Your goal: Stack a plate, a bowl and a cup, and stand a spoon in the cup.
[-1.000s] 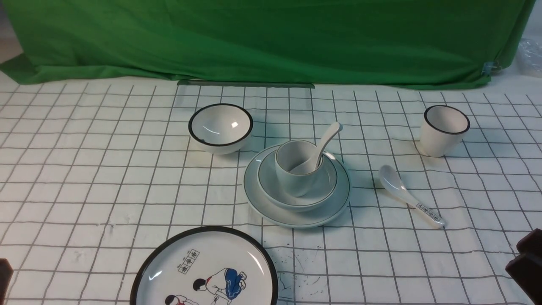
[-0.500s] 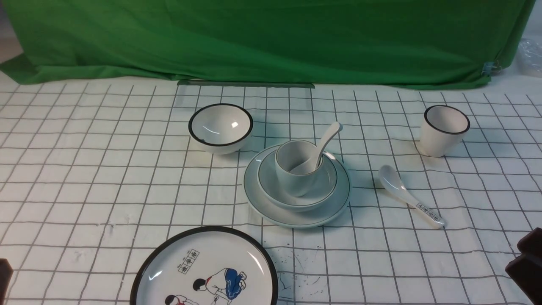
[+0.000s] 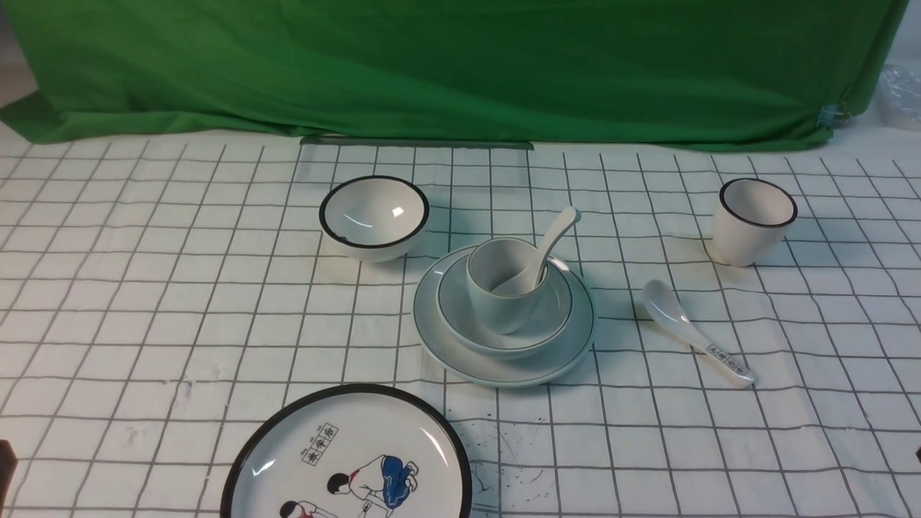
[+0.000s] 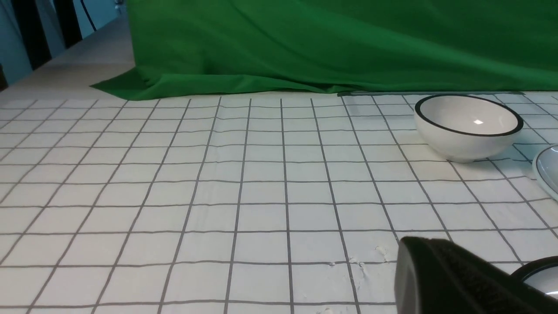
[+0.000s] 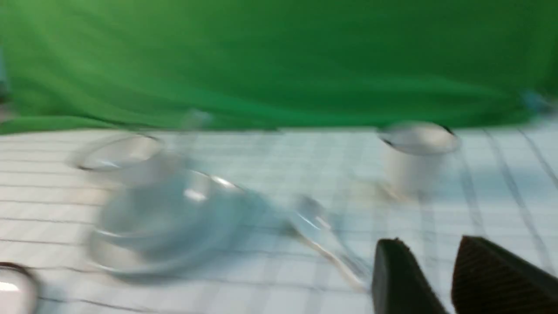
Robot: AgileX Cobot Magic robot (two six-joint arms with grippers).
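Nearest the robot, the cartoon plate is lying at the front edge of the checked cloth. The left gripper is showing only one dark finger in its wrist view, so I cannot tell how its jaws are standing. The right gripper is showing two dark fingers with a narrow gap between them, holding nothing; that view is blurred.

Farther out, at mid-table, the plate is carrying the bowl, the cup is sitting in the bowl, and the spoon is leaning in the cup with its handle tilting up and right. The whole stack is lying well apart from both grippers' fingers.

Just right of the stack, the printed spoon is lying flat. Beyond, the black-rimmed bowl is sitting to the left and the black-rimmed cup to the far right, before the green backdrop.
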